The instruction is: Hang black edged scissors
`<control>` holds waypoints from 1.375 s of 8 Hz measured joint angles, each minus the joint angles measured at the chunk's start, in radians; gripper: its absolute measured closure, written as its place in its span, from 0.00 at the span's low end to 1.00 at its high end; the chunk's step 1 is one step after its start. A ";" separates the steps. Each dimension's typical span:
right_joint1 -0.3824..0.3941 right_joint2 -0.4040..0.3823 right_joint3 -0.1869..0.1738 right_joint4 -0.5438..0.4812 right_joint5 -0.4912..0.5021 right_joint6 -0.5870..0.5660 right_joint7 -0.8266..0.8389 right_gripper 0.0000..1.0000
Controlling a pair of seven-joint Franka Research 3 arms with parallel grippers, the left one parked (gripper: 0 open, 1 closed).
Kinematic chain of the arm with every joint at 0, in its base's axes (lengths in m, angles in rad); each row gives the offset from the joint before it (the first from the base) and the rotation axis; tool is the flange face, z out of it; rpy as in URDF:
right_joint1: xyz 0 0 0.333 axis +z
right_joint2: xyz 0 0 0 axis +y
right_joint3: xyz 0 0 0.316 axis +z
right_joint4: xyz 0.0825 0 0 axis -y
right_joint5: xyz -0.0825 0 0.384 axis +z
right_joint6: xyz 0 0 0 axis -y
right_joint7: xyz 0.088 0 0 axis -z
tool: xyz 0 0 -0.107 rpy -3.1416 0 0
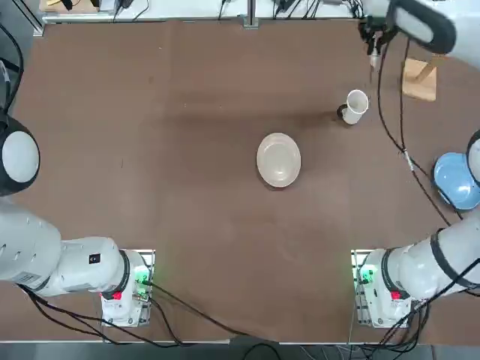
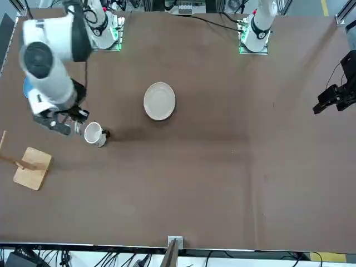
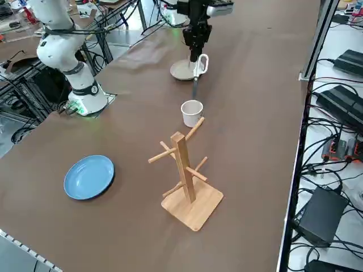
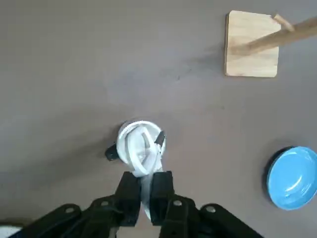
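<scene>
My right gripper (image 3: 195,44) hangs high over the far right part of the table, shut on the black edged scissors (image 3: 199,66). Their whitish loop handles sit just below the fingers and the narrow blades point down. In the right wrist view the scissors (image 4: 142,157) stick out from the gripper (image 4: 145,181) and overlap the white mug (image 4: 130,134) far below. The top view shows the gripper (image 1: 373,39) beyond the mug (image 1: 356,103). A wooden peg rack (image 3: 184,170) stands upright on its square base, apart from the gripper, towards the table's right edge (image 1: 420,77).
A beige plate (image 1: 279,159) lies at mid table. A blue plate (image 1: 456,180) sits by the right edge, near the arm's base. The mug (image 3: 191,112) stands between the rack and the beige plate (image 3: 181,69). A black cable trails down from the wrist.
</scene>
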 joint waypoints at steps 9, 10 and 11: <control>-0.323 0.075 -0.004 0.094 0.227 0.064 -0.268 0.86; -0.338 0.081 -0.004 0.095 0.227 0.064 -0.301 0.86; -0.344 0.085 -0.004 0.095 0.227 0.064 -0.321 0.86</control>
